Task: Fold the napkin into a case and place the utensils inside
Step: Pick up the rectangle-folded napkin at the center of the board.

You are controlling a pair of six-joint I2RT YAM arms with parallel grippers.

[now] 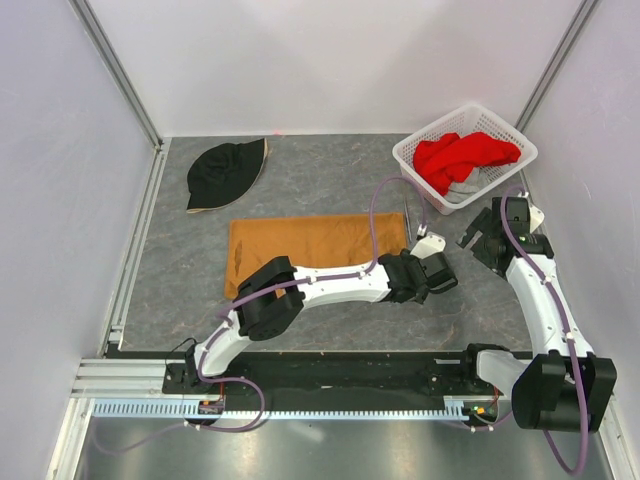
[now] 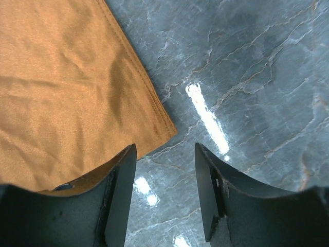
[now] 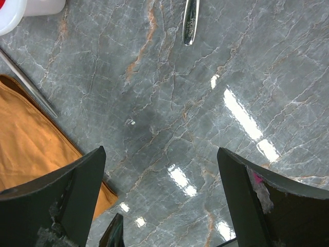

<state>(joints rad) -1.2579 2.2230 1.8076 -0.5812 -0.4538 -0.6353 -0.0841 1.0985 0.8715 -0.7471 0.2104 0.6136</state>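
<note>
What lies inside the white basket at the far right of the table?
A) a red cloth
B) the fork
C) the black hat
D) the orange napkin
A: a red cloth lies in the white basket; the black hat and the orange napkin are out on the table.

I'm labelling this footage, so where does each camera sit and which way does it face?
Top external: fixed above and behind, looking down on the table; left arm and right arm show, bases at bottom.
Left wrist: on the left arm, looking down at a corner of the napkin; left jaws apart at bottom.
Right wrist: on the right arm, looking down at table and a utensil handle; right jaws wide apart.
Shared: both wrist views catch the napkin's edge.
</note>
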